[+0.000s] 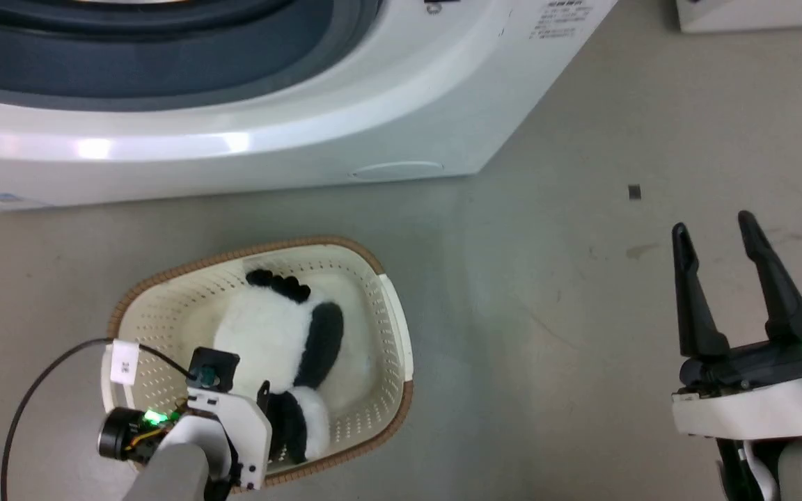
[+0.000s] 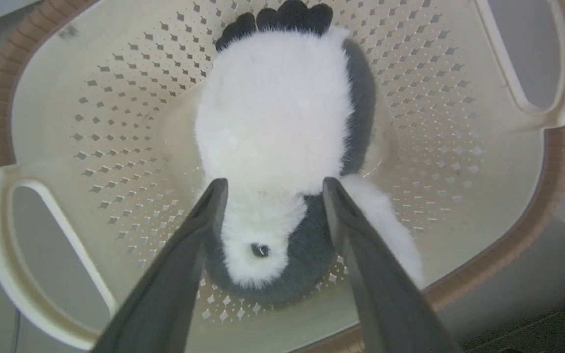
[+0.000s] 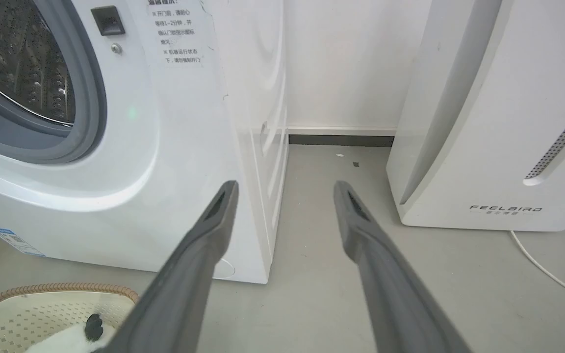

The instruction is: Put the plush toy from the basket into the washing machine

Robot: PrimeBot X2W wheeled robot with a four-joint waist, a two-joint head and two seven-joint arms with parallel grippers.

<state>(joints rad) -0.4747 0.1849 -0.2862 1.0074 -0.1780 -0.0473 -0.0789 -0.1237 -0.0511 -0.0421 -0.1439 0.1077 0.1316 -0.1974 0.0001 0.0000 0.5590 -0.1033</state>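
Your left hand (image 2: 273, 183) is spread, fingers flanking the plush toy (image 2: 272, 113), which lies in the basket (image 2: 115, 98) on the floor. Right hand (image 1: 713, 224) is spread and empty. The washing machine (image 1: 303, 139) is behind the basket.

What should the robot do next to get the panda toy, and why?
Probably close the left gripper on the plush toy: its jaws stand open on either side of the toy, which lies in the basket, not yet gripped.
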